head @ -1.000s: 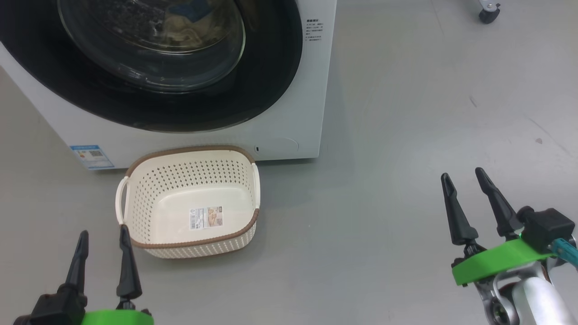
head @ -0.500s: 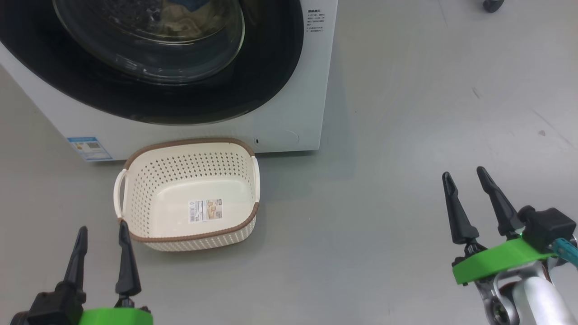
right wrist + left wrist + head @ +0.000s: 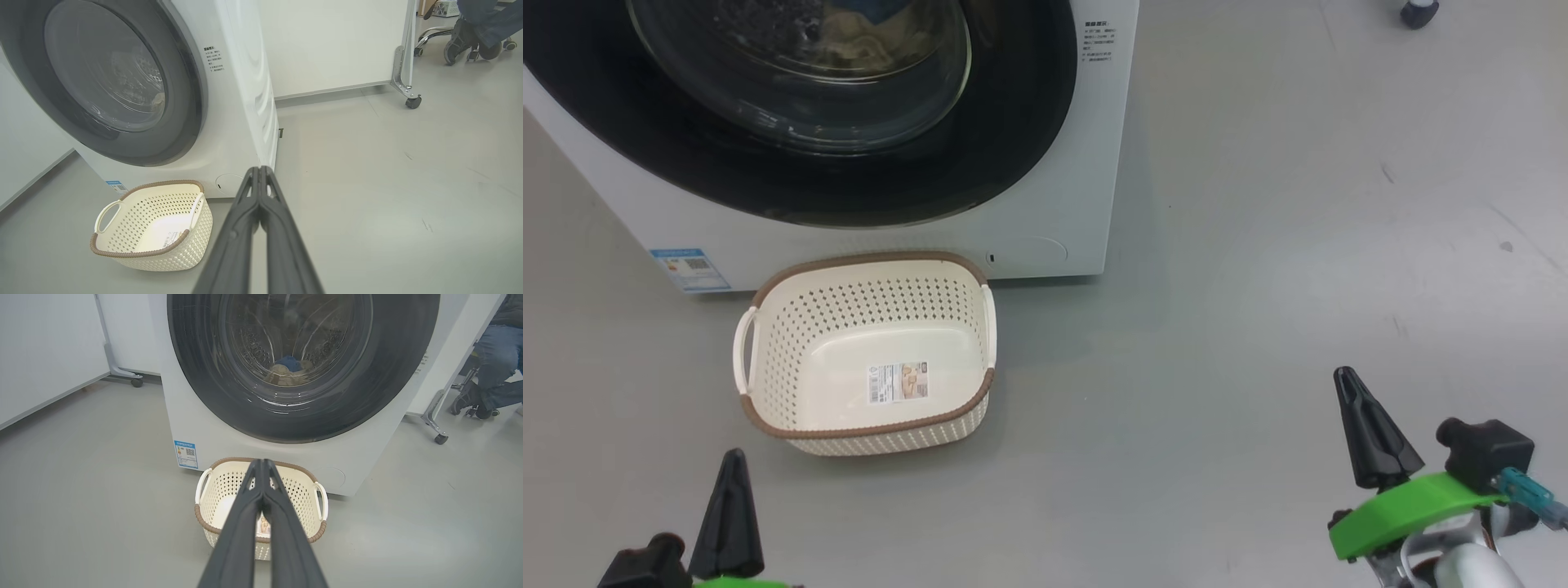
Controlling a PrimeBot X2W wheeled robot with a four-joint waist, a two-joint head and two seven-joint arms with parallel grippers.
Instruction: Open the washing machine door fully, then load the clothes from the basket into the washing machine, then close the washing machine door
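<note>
And both pairs snap shut! The left gripper [image 3: 734, 467] had its long dark fingers spread a moment ago; now they press together on nothing, and the right gripper [image 3: 1351, 392] does the same. Just beyond the left fingertips sits the small cream perforated plastic basket [image 3: 870, 258], bare but for its floor label [image 3: 897, 382]. Past it stands the big white front-loading washing machine [image 3: 1086, 188], its round, glossy black-rimmed glass door [image 3: 1013, 122] flush against the front. Pale yellow and blue clothes [image 3: 288, 369] lie behind the glass. Job's wrapped up, I'd say.
</note>
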